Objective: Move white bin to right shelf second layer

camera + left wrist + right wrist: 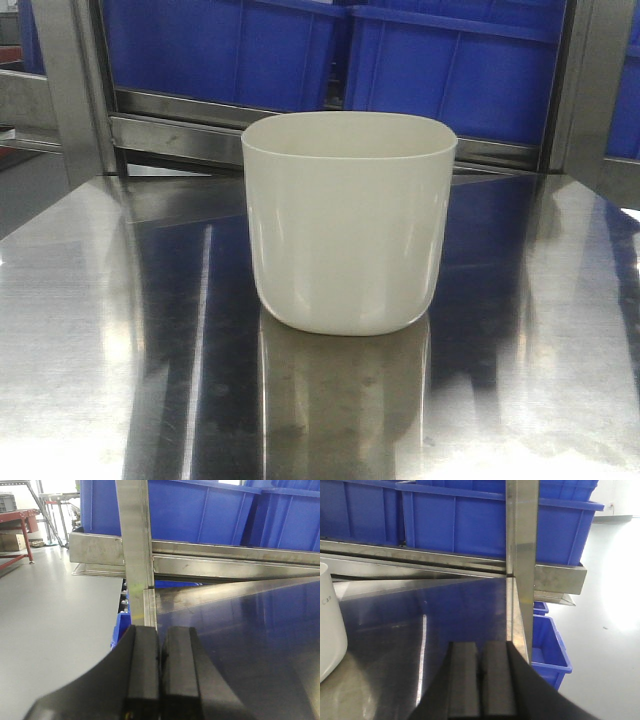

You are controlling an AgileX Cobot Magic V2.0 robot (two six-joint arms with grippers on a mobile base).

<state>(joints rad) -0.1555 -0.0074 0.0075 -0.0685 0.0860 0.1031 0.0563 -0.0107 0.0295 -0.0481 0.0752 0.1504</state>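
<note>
The white bin (pixel 349 222) stands upright in the middle of the shiny steel table (pixel 90 330), cream-white, glossy, with a plain rim. Part of its side shows at the left edge of the right wrist view as the white bin (pixel 329 622). My left gripper (pixel 160 630) is shut with nothing between its black fingers, hovering over the table's left edge. Over the table's right edge my right gripper (pixel 480 644) is also shut and empty, well to the right of the bin. Neither gripper appears in the front view. The right shelf second layer is out of view.
Blue crates (pixel 300 50) sit on a steel rack bar (pixel 180 135) just behind the table. Upright steel posts (pixel 134 550) (pixel 522 555) stand at the table's two sides. A smaller blue crate (pixel 551 652) sits low at the right, beyond the table edge.
</note>
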